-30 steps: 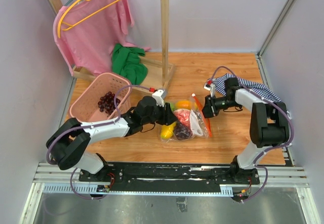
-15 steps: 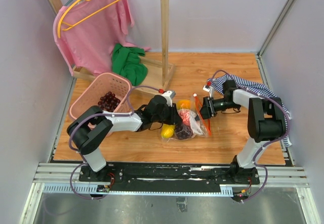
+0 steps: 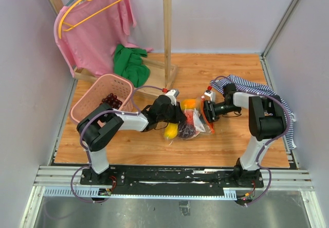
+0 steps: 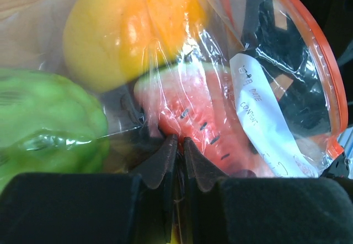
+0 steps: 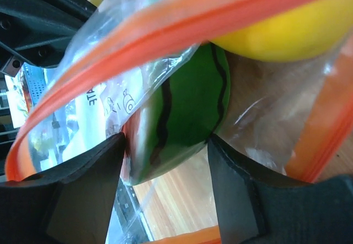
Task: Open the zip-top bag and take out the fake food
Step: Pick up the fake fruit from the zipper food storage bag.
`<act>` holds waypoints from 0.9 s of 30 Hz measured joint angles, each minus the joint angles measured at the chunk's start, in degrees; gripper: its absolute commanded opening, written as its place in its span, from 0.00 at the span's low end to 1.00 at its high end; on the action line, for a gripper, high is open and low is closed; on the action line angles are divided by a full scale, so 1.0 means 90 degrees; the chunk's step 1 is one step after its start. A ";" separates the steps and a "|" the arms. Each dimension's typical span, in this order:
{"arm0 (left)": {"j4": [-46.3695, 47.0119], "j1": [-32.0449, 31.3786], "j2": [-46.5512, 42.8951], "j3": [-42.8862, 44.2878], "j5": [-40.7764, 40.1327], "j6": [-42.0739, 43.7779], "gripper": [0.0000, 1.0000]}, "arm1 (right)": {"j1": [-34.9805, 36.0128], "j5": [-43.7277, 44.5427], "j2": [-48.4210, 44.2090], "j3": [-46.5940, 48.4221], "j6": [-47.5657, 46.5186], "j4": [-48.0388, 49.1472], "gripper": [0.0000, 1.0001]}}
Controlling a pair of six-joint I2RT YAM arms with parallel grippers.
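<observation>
The zip-top bag (image 3: 194,121) is seen lying on the wooden tabletop (image 3: 231,140) between the two arms. Fake food is packed inside it: a red watermelon slice (image 4: 193,109), an orange-yellow fruit (image 4: 124,34) and a green leafy ball (image 4: 44,125) are pressed against the clear film. A white label (image 4: 262,117) is carried on the bag. A yellow fruit (image 3: 171,130) is shown at the bag's near-left corner.

The left gripper (image 4: 177,145) is closed to a narrow slit, and a fold of the bag's plastic is pinched between its fingertips just below the watermelon slice. The right gripper (image 5: 165,145) is held wide, its jaws set on either side of the slice's striped green rind.

A dark grape bunch (image 3: 112,100) is held in the pink basket (image 3: 85,109) at the left, well apart from the bag.
</observation>
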 measured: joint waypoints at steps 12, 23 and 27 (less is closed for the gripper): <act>0.0435 0.0049 0.0073 -0.0102 0.0051 -0.0134 0.16 | 0.0170 0.0119 0.0053 0.0024 0.0651 0.0185 0.71; 0.1020 0.0044 -0.0019 -0.0520 0.0219 -0.0508 0.10 | 0.0112 0.0032 -0.0172 -0.0080 0.1030 0.0432 0.98; 0.1523 0.0049 -0.0027 -0.1110 0.0481 -0.0801 0.10 | 0.0034 -0.0107 -0.0231 -0.0219 0.1115 0.0724 0.99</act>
